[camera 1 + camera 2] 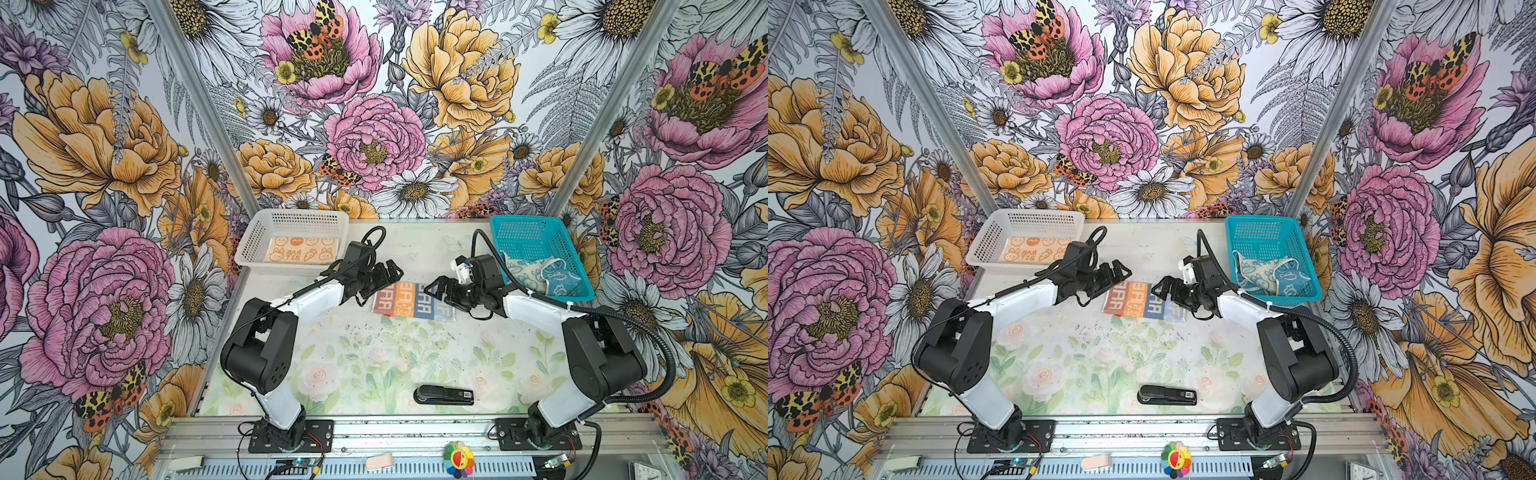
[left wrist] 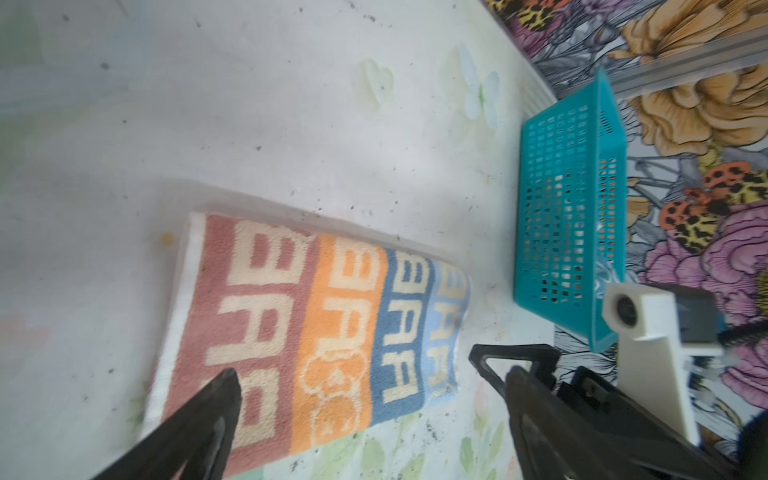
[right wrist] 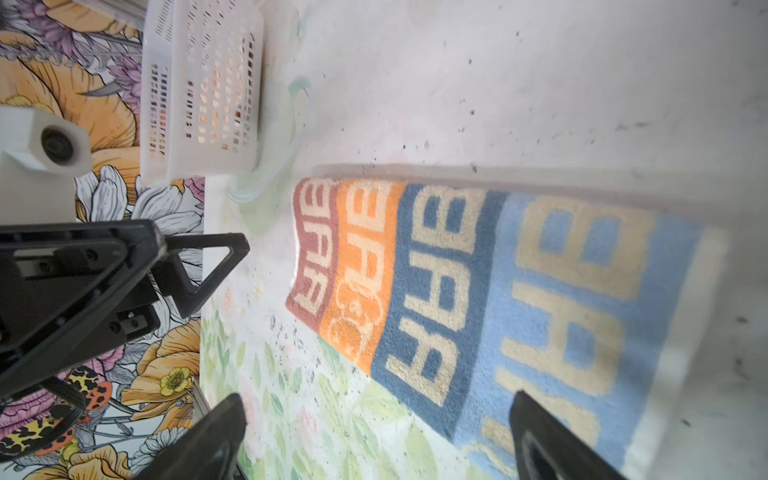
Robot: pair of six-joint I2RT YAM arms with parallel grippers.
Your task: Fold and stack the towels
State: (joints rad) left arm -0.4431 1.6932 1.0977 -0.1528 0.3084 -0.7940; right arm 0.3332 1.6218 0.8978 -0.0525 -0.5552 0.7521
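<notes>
Flat on table (image 1: 374,353), near teal basket (image 1: 532,237): striped towel (image 1: 409,301), seemingly folded in half. At end nearer basket: right pincer (image 1: 434,293); at end farther from basket: left pincer (image 1: 385,279). Both spread wide, empty. Likely light, limp, grippy terry. Pinch both layers at corners.

Table (image 1: 374,357): towel (image 1: 413,301), stapler (image 1: 444,395), baskets (image 1: 301,212) (two)

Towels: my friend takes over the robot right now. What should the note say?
Grippers: the left gripper and the right gripper are both open and empty, one at each end of the striped towel.
Striped towel: lies flat on the table, looks folded once.
Done: orange towel folded in the white basket.
Left: finish and stack the striped towel, then fold the crumpled blue-and-cream cloth in the teal basket.
</notes>
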